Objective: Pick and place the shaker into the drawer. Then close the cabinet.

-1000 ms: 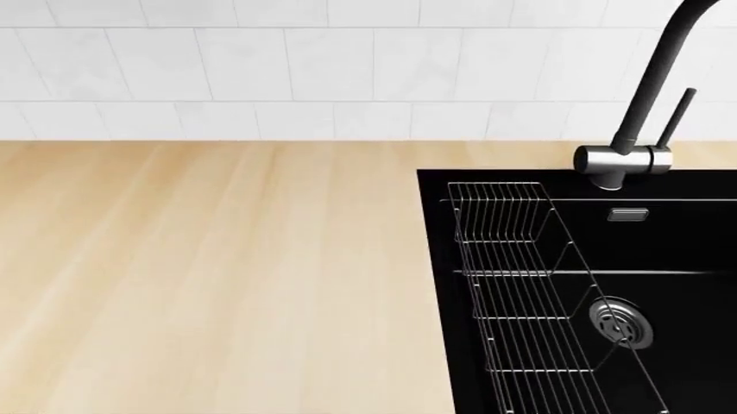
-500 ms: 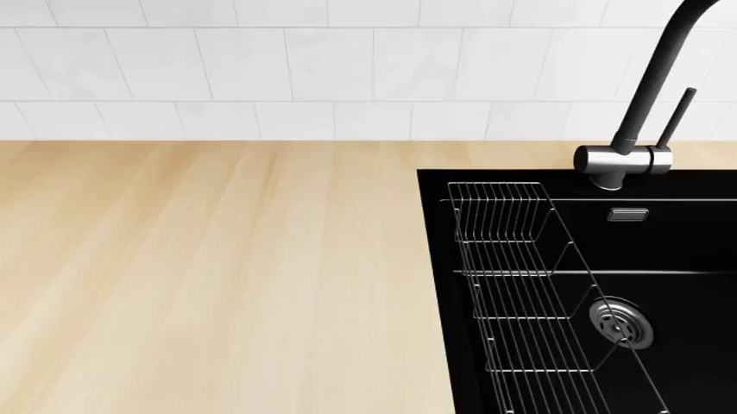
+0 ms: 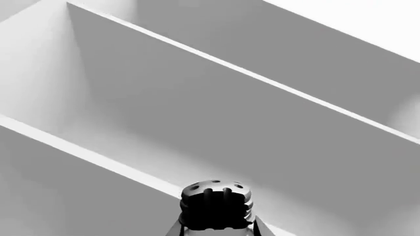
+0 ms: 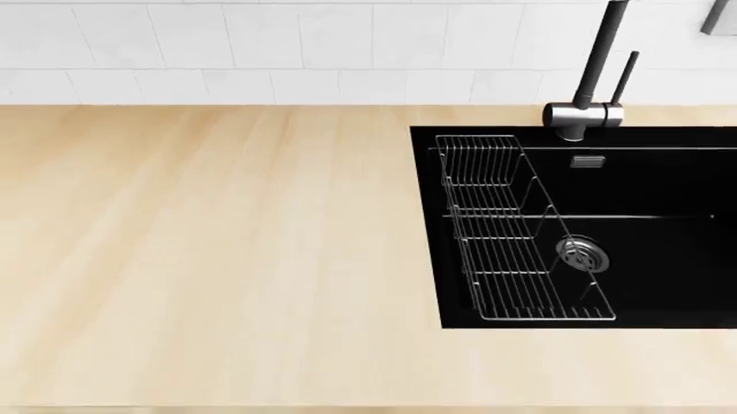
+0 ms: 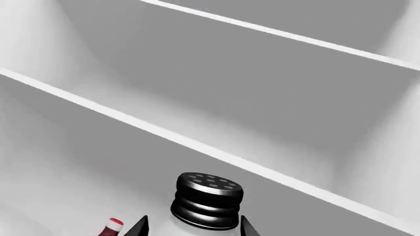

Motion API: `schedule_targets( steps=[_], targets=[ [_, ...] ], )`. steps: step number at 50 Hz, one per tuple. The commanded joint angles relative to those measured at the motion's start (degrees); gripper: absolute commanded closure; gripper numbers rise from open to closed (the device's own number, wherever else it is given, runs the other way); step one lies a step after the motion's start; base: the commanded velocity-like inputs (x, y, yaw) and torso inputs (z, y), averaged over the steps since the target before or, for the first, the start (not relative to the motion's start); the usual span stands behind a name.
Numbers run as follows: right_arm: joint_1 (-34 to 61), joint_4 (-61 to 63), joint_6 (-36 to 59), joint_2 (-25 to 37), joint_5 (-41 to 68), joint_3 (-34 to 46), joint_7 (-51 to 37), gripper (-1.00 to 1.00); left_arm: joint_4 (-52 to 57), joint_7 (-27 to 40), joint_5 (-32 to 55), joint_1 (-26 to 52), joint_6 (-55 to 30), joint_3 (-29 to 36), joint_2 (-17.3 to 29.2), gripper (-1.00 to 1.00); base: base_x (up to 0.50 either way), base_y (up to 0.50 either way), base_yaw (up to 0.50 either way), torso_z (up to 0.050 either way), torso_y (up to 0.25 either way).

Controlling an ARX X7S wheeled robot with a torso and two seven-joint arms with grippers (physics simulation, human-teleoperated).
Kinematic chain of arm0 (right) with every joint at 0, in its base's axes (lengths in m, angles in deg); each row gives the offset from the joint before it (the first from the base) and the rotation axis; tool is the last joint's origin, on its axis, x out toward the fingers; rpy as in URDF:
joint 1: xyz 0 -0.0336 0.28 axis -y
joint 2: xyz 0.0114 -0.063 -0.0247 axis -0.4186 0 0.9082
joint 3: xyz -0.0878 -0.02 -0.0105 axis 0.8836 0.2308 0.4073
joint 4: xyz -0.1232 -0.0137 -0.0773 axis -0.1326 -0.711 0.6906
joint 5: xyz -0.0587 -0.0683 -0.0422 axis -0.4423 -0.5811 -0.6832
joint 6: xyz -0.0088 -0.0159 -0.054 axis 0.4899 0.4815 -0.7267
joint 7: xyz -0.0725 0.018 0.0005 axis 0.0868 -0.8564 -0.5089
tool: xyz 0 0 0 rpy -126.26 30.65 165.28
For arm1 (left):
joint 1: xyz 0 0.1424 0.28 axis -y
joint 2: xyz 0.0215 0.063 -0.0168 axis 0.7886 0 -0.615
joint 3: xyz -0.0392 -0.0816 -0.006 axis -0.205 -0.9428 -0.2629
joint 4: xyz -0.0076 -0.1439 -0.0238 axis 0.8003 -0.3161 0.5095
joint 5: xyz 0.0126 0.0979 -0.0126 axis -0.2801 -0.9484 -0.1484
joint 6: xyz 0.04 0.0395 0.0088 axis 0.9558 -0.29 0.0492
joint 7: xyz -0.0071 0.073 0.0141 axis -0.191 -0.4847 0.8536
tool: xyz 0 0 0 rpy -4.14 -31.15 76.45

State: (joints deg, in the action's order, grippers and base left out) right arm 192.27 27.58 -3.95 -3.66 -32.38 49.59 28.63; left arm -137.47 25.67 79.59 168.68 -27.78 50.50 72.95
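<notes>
At the near edge of the left wrist view we see the shaker (image 3: 217, 206) — its grey ribbed cap with small holes on top, flanked by the two tips of the left gripper (image 3: 217, 231) pressed against its sides, so the jaws are clamped on it. Beyond it lie the white shelves and plain white back of the open cabinet, in front of which the shaker is held.

In the right wrist view, the right gripper (image 5: 192, 228) likewise grips a bottle with a black perforated cap (image 5: 208, 199), its dark fingertips on either side; a small red-capped object (image 5: 113, 227) shows just beside it, and white shelves run behind.

From the head we see only the wooden countertop (image 4: 207, 250), then the black sink (image 4: 668, 259) with a wire rack (image 4: 507, 233) — and farthest, the black faucet (image 4: 593, 82) against white tiles.
</notes>
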Motion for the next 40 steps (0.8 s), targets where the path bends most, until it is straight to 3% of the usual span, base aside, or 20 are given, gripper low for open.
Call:
schedule_targets(
  steps=[1,27,31,40],
  targets=[
    [-0.47,2.21,1.13,-0.17,0.04,0.22,0.9,1.0,1.93,0.87,1.07,-0.97,-0.32,0.54,0.58,1.0,-0.5,0.0,0.0,0.0,0.0],
    [-2.45,6.8,4.66,0.64,0.64,0.13,0.87,1.0,8.91,3.39,2.26,-4.34,-2.3,1.38,2.31,1.0,-0.46,0.0,0.0,0.0,0.0],
    [-6.2,14.41,9.52,1.3,0.05,0.65,1.27,1.0,23.27,7.67,5.6,-10.87,-8.2,2.12,6.66,1.0,0.0,0.0,0.0,0.0,0.0],
    [-20.05,42.33,31.42,2.97,-2.22,0.71,2.52,1.0,55.74,20.56,17.09,-29.63,-18.03,2.04,18.05,1.0,0.0,0.0,0.0,0.0,0.0]
  ],
)
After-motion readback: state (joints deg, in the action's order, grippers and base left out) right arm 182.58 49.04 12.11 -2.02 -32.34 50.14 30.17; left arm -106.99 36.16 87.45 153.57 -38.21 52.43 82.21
